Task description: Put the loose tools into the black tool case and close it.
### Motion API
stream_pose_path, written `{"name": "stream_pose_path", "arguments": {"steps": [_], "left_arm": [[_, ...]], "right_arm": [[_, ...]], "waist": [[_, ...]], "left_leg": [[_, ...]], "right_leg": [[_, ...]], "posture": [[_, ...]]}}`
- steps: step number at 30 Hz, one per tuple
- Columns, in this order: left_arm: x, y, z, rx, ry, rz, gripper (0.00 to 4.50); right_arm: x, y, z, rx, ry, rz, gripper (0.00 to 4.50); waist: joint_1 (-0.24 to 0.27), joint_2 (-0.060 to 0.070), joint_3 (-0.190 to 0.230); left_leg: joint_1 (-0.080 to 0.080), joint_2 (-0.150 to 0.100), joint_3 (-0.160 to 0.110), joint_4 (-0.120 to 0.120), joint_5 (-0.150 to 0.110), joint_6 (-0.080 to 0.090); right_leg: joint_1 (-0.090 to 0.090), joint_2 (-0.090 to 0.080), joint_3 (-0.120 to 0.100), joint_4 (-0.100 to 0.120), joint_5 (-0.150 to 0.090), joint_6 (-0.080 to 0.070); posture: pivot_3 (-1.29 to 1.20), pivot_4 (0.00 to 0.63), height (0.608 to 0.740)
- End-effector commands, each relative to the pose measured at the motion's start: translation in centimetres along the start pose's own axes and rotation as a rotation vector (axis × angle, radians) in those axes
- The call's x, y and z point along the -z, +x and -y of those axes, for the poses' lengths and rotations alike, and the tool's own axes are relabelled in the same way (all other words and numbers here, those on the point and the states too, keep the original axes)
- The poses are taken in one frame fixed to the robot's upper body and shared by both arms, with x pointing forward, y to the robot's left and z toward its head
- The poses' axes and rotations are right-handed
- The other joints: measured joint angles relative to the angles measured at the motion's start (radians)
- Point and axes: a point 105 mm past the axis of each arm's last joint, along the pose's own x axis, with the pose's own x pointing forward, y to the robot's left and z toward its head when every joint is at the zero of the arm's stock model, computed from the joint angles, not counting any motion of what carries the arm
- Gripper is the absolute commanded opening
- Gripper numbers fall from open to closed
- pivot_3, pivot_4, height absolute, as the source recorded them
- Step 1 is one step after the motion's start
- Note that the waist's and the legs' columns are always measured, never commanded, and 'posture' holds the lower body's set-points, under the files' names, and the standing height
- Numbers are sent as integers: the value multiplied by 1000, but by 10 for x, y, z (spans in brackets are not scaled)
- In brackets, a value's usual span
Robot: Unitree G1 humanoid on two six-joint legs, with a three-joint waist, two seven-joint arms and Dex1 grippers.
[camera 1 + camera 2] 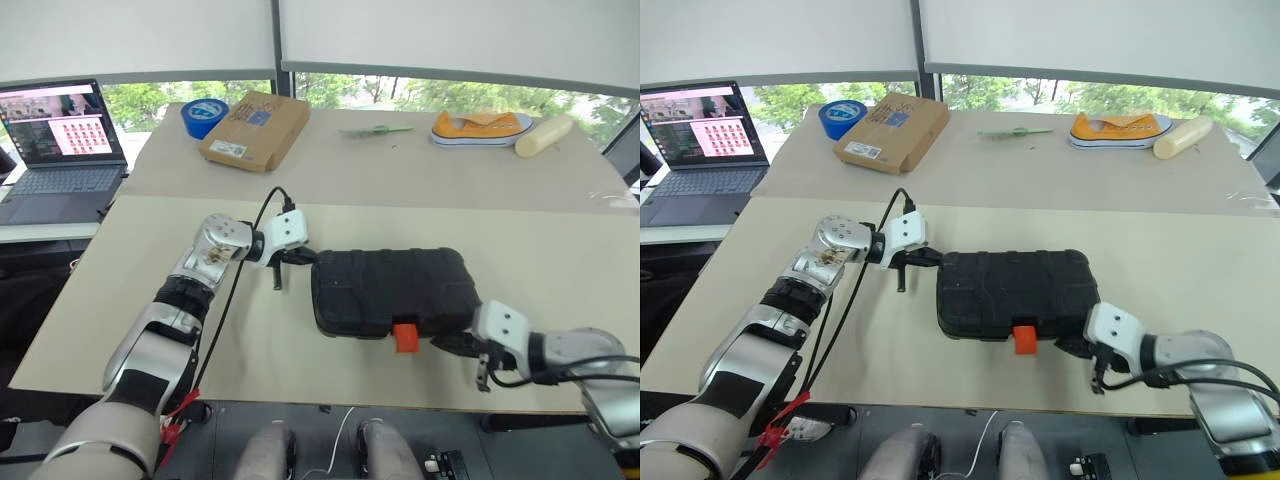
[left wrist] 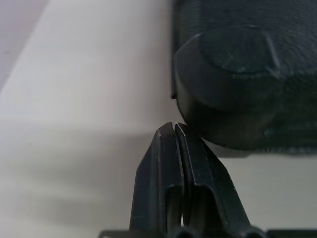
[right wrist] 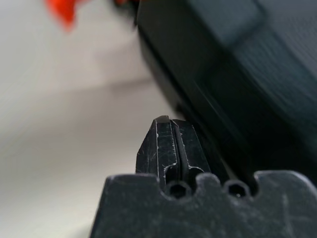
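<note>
The black tool case lies closed and flat on the near table, its orange latch facing the front edge. My left gripper is shut, with its tips against the case's left end; in the left wrist view the closed fingertips meet the case's rounded corner. At the case's front right corner my right gripper is also shut, its tips close beside the case's lower edge. Neither gripper holds anything. The loose tools are out of view.
On the far table are a brown cardboard box, a blue tape roll, a green item, an orange shoe and a cream cylinder. A laptop stands at the far left. The table's front edge runs near the case.
</note>
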Motion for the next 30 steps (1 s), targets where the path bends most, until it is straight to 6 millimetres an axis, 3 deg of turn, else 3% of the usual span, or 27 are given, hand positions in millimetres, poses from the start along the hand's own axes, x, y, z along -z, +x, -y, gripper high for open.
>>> {"name": "stream_pose_path", "arguments": {"steps": [1, 6, 9, 11, 16, 21, 25, 30], "left_arm": [[-31, 2, 2, 37, 72, 93, 105], [-68, -6, -9, -12, 92, 206, 105], [-98, -1, -1, 40, 127, 293, 105], [-105, 7, 7, 74, 151, 296, 105], [-94, 50, 34, 171, 269, 204, 105], [-84, 78, 44, 174, 330, 153, 105], [-73, 90, 55, 191, 362, 122, 105], [-59, 90, 58, 208, 378, 82, 105]], "right_arm": [[-11, -11, 29, 112, -25, 30, 0], [-14, -34, 29, 74, -24, 26, 0], [-22, -52, 28, 52, -6, 35, 0], [-25, -57, 25, 34, -1, 37, 0], [-34, -56, 1, -55, -3, 54, 0], [-37, -42, -10, -71, 11, 71, 0], [-36, -32, -16, -75, 16, 74, 0], [-33, -23, -15, -54, 13, 69, 0]], "waist": [[8, 0, 0], [17, 0, 0], [16, 0, 0], [14, 0, 0], [11, 1, 0], [13, 1, 0], [17, 1, 0], [17, 1, -1]], "left_leg": [[0, 0, 0, 0, 0, 0], [-6, 0, -3, 1, 0, 0], [-7, 0, -2, 3, 0, 0], [-7, 0, -3, 4, 0, 1], [-3, 0, -3, 3, -2, 4], [-3, 0, -2, 3, -2, 4], [-3, 0, -2, 4, -2, 4], [-1, 0, -2, 6, -2, 4]], "right_leg": [[0, 0, 0, 0, 0, 0], [-3, 0, -3, 3, 0, 0], [-3, -1, -3, 2, 1, 2], [-2, -1, -3, 1, 1, 2], [1, 0, -2, 1, 1, 2], [1, 0, -1, -1, 1, 2], [1, 0, -1, -1, 1, 2], [3, -1, -1, -1, 1, 2]], "posture": [[0, 150, 735], [0, 150, 735], [0, 150, 735], [0, 150, 735], [0, 150, 735], [0, 150, 735], [0, 150, 735], [0, 150, 735]]}}
